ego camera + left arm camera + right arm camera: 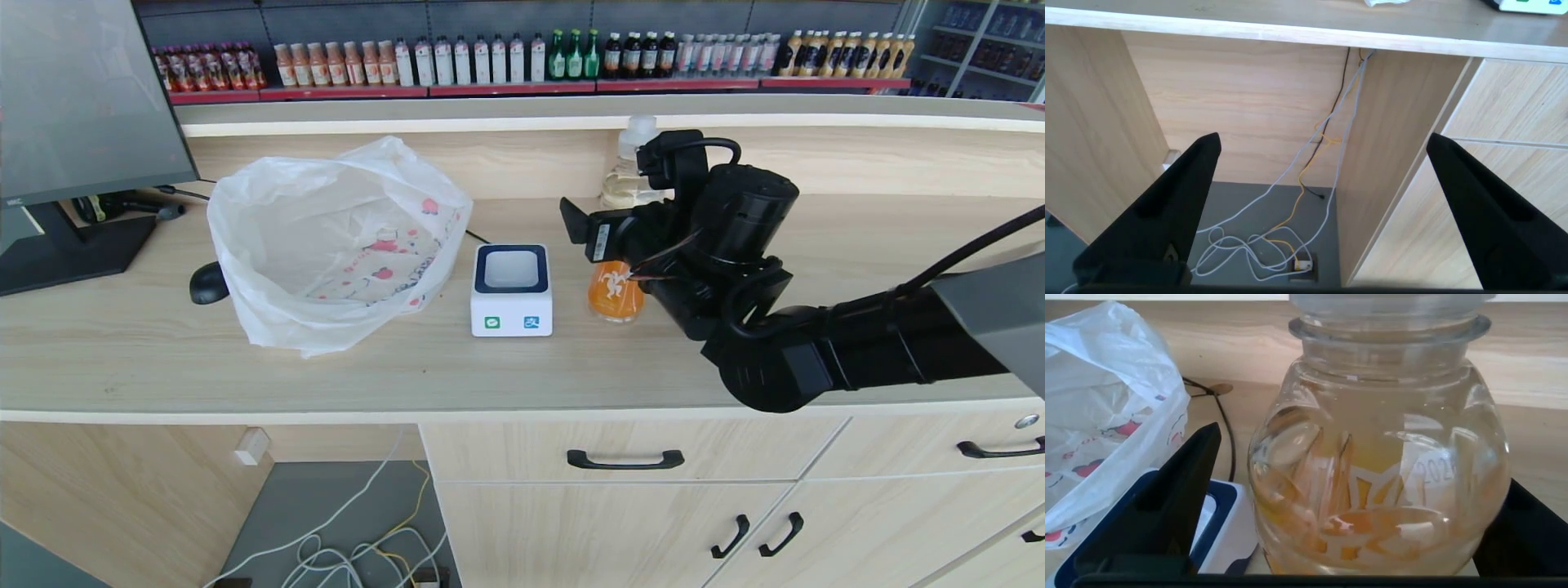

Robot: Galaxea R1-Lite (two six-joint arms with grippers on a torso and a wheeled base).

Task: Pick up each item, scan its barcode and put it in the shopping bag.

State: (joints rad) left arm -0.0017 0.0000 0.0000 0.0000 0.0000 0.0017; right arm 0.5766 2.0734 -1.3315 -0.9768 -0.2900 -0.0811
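Note:
A clear bottle (614, 296) with pale liquid and an orange label stands on the wooden counter (490, 367), just right of the white barcode scanner (511, 290). My right gripper (620, 224) is at the bottle's middle. In the right wrist view the bottle (1372, 457) sits between the two fingers (1167, 506), which are spread with a narrow gap on one side, so the gripper (1372, 523) is open. The white shopping bag (326, 237) stands open left of the scanner. My left gripper (1323, 212) is open in front of the counter edge, holding nothing.
A monitor (73, 98) and a black mouse (208, 283) sit at the counter's left end. A raised wooden ledge (571, 122) runs behind the counter. Drawers (624, 459) and an open bay with loose cables (1290, 237) lie under it.

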